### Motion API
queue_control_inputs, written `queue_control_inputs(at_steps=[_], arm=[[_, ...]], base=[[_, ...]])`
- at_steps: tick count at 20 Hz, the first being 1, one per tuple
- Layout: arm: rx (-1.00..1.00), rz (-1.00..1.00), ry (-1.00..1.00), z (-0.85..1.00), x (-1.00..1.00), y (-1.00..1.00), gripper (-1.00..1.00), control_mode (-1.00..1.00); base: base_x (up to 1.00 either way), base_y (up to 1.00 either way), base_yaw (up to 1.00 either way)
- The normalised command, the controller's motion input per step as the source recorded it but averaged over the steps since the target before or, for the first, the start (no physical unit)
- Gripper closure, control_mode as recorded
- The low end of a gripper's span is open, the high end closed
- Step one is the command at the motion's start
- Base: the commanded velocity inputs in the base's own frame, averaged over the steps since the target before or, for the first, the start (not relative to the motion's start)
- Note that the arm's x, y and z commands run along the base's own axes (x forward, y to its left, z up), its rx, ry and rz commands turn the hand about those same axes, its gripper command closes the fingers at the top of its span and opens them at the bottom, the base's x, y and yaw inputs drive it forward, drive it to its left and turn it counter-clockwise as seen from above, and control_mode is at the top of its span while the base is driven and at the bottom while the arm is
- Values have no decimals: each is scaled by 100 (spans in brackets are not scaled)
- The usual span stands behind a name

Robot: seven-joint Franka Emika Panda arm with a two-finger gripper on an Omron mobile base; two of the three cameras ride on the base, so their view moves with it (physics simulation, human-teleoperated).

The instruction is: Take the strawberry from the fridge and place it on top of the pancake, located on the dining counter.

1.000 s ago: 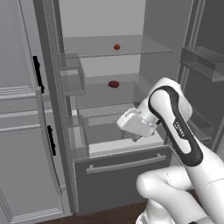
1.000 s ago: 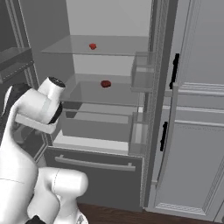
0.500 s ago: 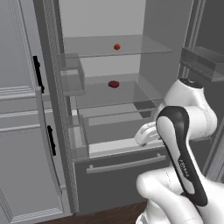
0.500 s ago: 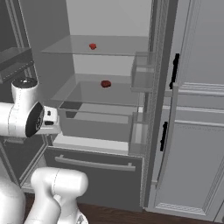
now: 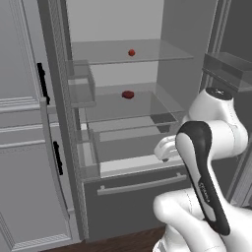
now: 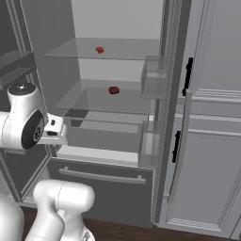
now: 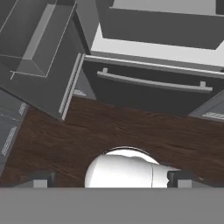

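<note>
From the left base view, the fridge (image 5: 123, 123) stands open, its pale inside showing two clear glass shelves. A small red fruit (image 5: 131, 52) sits on the upper shelf toward the back; a darker, flatter red piece (image 5: 128, 94) lies on the shelf below it. Which of the two is the strawberry I cannot say from here. To the left of the fridge is the light grey cabinet (image 5: 22, 147) with black handles, and the open fridge door (image 5: 59, 147) with its clear bins hangs between that cabinet and the shelves. Under the shelves a drawer is pushed in, and below it is the dark bottom drawer with a grey bar handle (image 5: 140, 183). The robot's white and dark arm stands in front of the fridge's right side, blocking part of the drawers.

From the right base view, the same two red pieces show, the small red fruit (image 6: 99, 49) above and the darker piece (image 6: 113, 90) below, both free on the glass. The arm's hand sits low at the left of the fridge, level with the pushed-in drawer, well apart from both.

From the hand view, the gripper (image 7: 111, 179) points down at the dark wood floor (image 7: 87, 131) before the fridge's bottom drawer; its two tips stand spread far apart, holding nothing.
</note>
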Motion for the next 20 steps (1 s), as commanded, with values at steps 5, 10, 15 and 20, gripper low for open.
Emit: queue_control_inputs(at_steps=[5,10,15,20], arm=[[1,0,1,-3,5,-1,-100,100],[0,0,0,0,0,0,-100,100],[0,0,0,0,0,0,-100,100],[0,0,0,0,0,0,-100,100]], base=[[8,0,0],[69,2,0],[80,10,0],[73,16,0]])
